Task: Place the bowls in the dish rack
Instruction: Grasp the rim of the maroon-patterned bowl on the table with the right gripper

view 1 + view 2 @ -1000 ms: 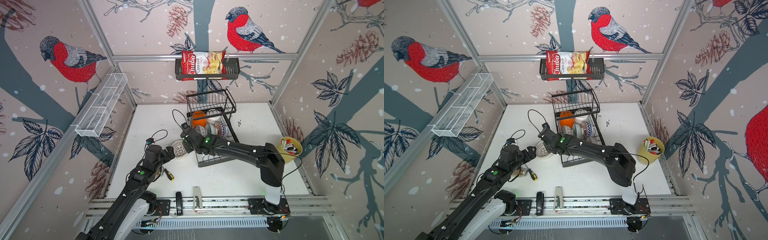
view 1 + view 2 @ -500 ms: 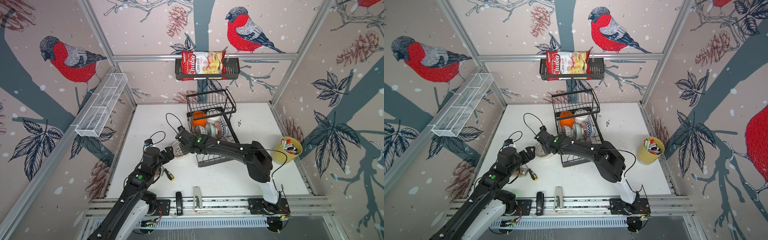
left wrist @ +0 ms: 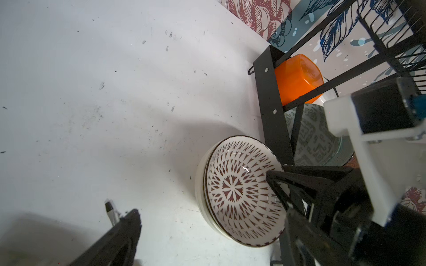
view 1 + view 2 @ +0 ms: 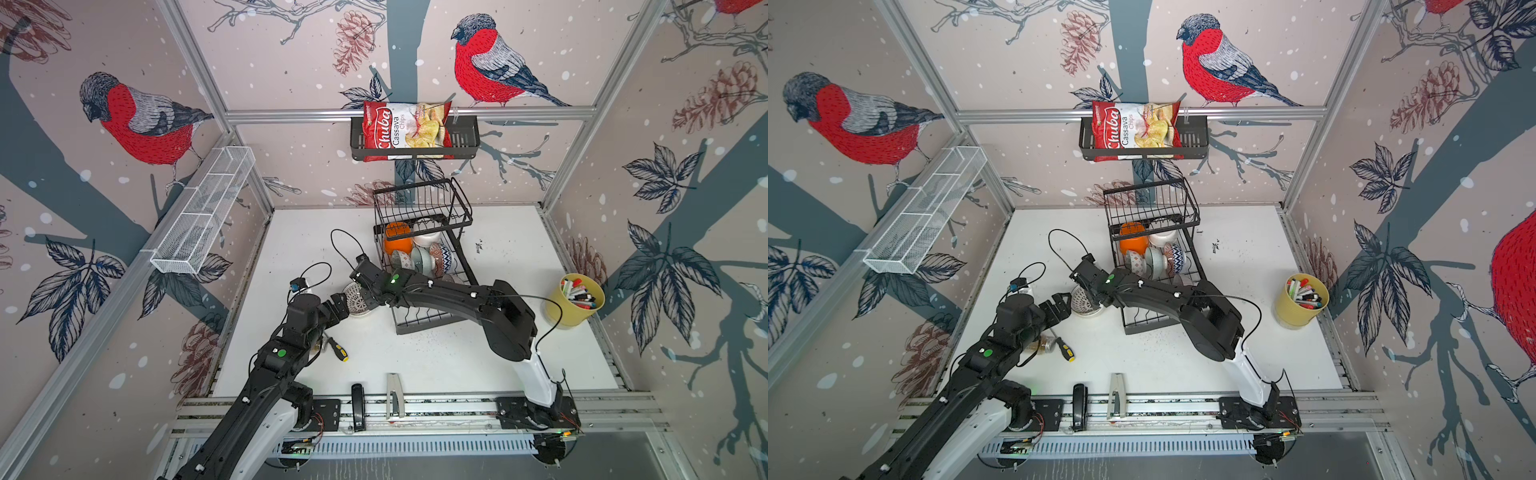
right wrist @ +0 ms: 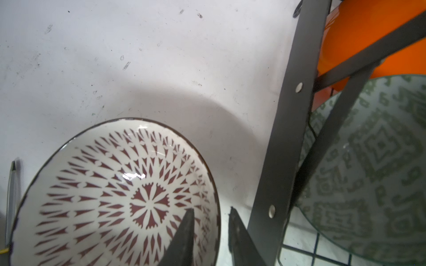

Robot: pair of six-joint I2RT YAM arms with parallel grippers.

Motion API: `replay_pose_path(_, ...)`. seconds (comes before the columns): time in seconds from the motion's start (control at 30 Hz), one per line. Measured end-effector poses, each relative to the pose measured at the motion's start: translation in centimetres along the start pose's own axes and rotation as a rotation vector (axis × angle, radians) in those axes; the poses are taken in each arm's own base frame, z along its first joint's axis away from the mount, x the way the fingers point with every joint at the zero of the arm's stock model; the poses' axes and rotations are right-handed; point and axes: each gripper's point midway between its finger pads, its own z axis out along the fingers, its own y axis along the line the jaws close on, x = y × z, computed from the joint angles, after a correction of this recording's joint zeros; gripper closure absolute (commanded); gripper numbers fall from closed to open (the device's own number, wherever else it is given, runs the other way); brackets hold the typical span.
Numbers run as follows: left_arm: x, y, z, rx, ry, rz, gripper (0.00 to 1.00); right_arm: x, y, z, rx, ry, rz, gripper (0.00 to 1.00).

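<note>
Lowered since a second ago, the right gripper (image 5: 211, 214) now meets a bowl (image 5: 115, 195) on the surface (image 4: 415, 357), just beside the dish rack's left edge. Bowl: white, dark rim, maroon radiating petal pattern, mouth up. Right arm: stretched low across the middle; jaws straddle the rim, narrowed, grip not certain. Left gripper (image 4: 341, 306): near the bowl, jaws spread wide.

Chips bag (image 4: 405, 131) in black wall basket (image 4: 466, 140) — brand "Chuba" in white, "Cassava Chips" beside it
</note>
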Motion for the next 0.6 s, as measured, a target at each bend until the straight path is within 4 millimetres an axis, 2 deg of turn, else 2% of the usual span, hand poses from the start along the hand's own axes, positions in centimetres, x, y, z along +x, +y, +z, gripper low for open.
replay_pose_path(0.2, 0.1, 0.0, 0.0, -0.001, 0.001, 0.0, 0.03, -0.3, -0.1, 0.3, 0.002, -0.003, 0.019, 0.88)
replay_pose_path(0.6, 0.1, 0.1, 0.1, -0.003, 0.004, 0.01, 0.04, -1.4, 0.0, -0.1, -0.01, -0.016, 0.032, 1.0)
